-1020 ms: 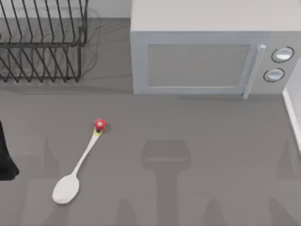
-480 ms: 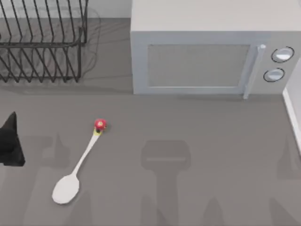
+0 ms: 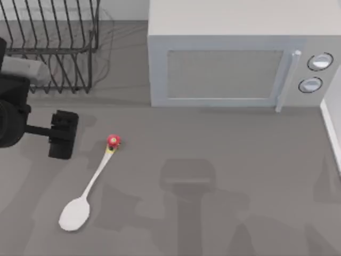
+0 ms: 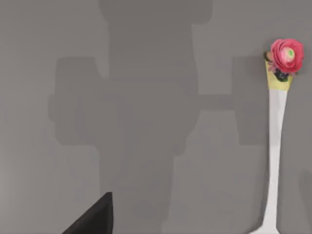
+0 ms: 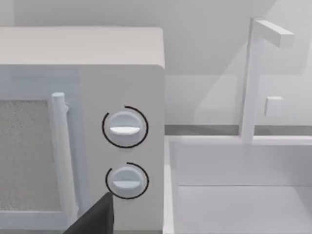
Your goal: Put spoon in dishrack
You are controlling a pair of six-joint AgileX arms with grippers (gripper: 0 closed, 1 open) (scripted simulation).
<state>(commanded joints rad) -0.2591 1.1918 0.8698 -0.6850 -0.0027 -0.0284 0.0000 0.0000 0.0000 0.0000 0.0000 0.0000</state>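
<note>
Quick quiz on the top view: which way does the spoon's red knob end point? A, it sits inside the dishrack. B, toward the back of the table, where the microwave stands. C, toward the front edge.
B: the spoon lies flat on the table with its red knob at the far end, nearer the microwave, and its bowl toward the front; the dishrack stands apart at the back left.

Dishrack [image 3: 50,45]: cut off by top view's top and left edges.
Spoon [image 4: 274,161]: bowl cut off in left wrist view.
Left arm [image 3: 13,106]: cut off at left edge.
</note>
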